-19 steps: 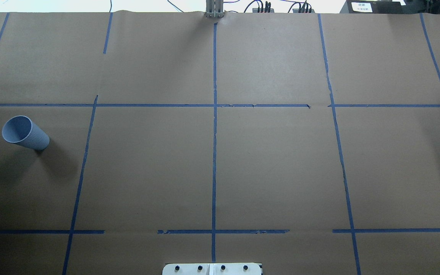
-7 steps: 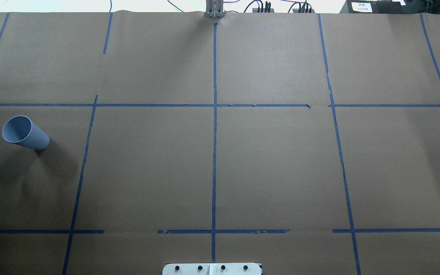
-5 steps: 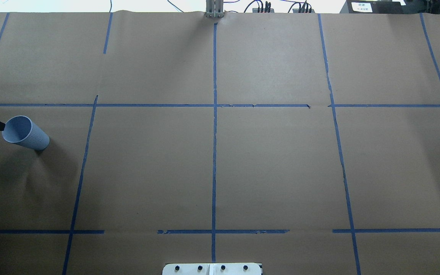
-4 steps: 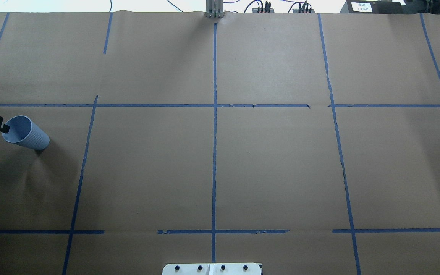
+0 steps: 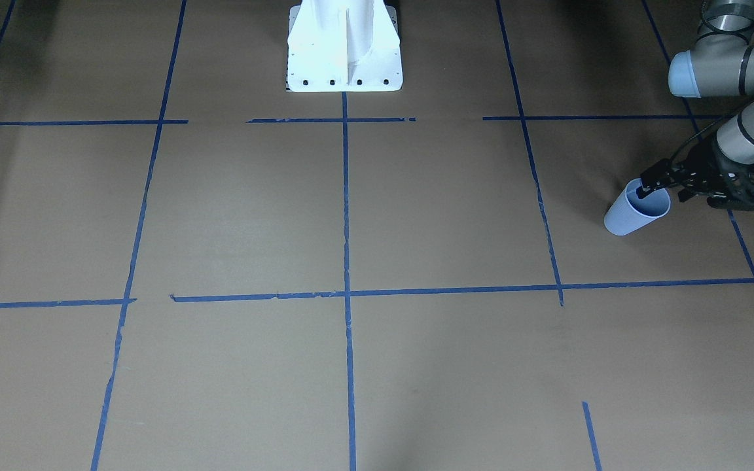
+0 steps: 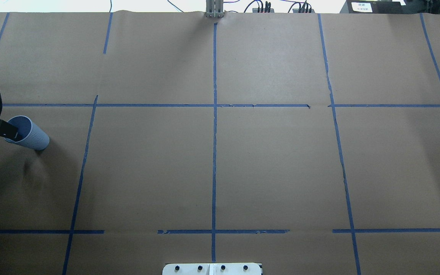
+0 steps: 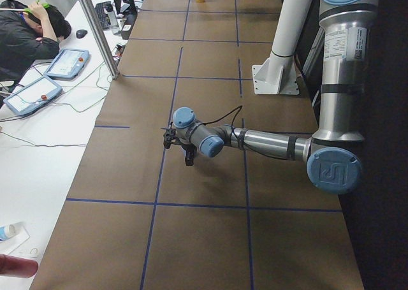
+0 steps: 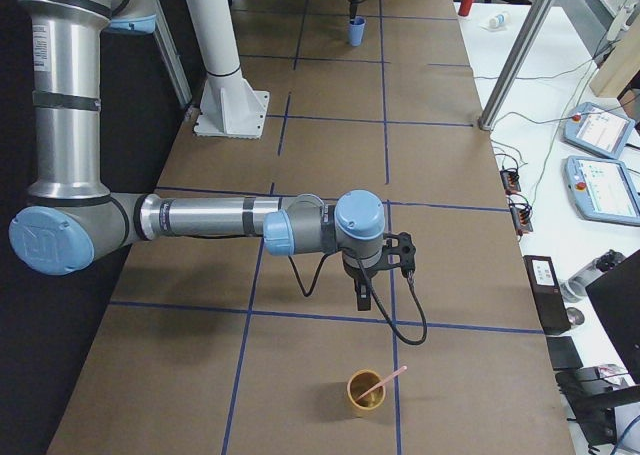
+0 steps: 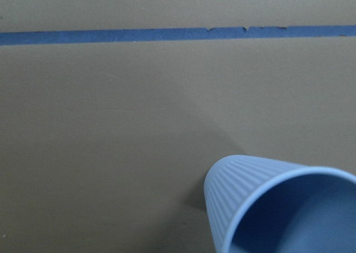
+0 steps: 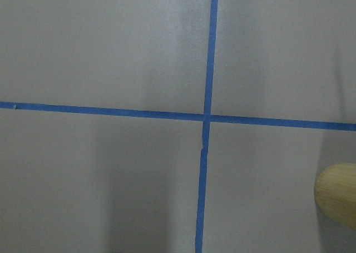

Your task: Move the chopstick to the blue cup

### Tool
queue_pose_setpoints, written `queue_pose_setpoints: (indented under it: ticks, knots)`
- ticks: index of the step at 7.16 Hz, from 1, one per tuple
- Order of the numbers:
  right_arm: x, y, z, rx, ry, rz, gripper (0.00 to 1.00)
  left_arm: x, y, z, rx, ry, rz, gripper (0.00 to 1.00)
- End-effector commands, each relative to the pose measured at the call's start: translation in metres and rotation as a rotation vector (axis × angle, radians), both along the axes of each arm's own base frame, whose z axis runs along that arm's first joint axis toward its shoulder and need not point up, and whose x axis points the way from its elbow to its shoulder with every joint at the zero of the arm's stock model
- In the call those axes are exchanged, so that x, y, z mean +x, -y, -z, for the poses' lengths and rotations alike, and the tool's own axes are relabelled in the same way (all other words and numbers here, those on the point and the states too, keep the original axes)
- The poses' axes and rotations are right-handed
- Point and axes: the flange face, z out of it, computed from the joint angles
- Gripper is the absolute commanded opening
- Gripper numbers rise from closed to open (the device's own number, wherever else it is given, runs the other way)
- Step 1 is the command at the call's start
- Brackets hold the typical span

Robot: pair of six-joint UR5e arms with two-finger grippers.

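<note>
Left tool (image 6: pixel 12 131) advanced over blue cup (image 6: pixel 36 138) mouth; arm outstretched.

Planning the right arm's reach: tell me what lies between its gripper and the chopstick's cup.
In exterior right, only brown paper and one blue tape line separate the right gripper from the tan cup.

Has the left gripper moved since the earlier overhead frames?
Yes. The left gripper came in from the view's left edge, rightward up to the blue cup, which stayed put.
</note>
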Motion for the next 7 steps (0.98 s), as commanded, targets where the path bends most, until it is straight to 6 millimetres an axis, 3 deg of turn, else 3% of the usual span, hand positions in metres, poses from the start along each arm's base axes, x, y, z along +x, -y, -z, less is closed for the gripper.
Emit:
queue_pose_setpoints:
  ticks: [1,2,4,5,7]
  knots:
    - [0.0,-0.001,-0.002,-0.004,-0.002,-0.002,1.0,0.004,0.005,0.009,-0.031,-0.006,0.037,0.1]
    - [0.0,0.0,-0.002,-0.014,-0.001,-0.012,1.0,0.008,0.011,0.016,-0.028,-0.014,0.037,0.01]
    - [0.0,-0.001,-0.003,-0.052,0.005,-0.046,1.0,0.011,0.017,0.039,-0.045,-0.01,0.036,0.0]
    - [0.0,-0.004,-0.006,-0.058,0.007,-0.046,1.0,0.01,0.017,0.08,-0.042,-0.012,0.037,0.0]
    - [-0.004,-0.005,-0.005,-0.065,0.065,-0.035,1.0,0.018,0.029,0.22,-0.079,0.016,0.045,0.0]
